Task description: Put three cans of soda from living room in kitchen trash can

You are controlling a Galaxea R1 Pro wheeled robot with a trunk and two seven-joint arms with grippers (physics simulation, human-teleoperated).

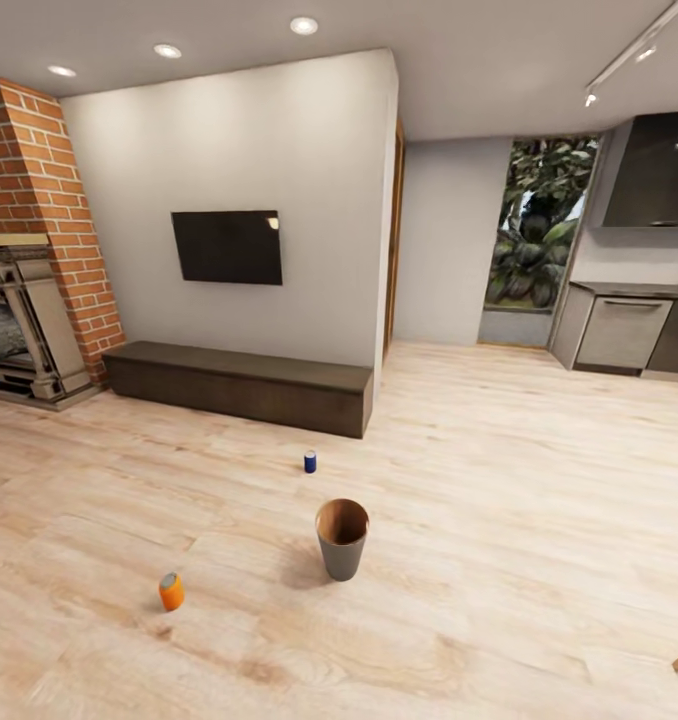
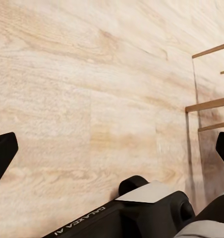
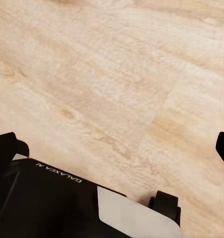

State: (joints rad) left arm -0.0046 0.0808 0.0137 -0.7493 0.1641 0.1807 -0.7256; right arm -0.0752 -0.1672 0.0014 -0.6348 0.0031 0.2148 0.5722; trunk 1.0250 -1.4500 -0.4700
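Approach step: both grippers, left (image 2: 112, 148) and right (image 3: 114, 148), spread wide, empty, over bare floor; orange soda can (image 1: 171, 591), bin (image 1: 342, 540) far ahead; drive closer next

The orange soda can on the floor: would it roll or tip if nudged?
The orange soda can looks slightly tilted, so a nudge could probably topple it. Being a cylinder on the smooth wood floor, it would likely roll once down. Its small size suggests it is light.

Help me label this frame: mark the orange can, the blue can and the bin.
orange can (image 1: 171, 591), head view, middle of its side.
blue can (image 1: 310, 461), head view, middle of its body.
bin (image 1: 341, 557), head view, outer wall below the rim.
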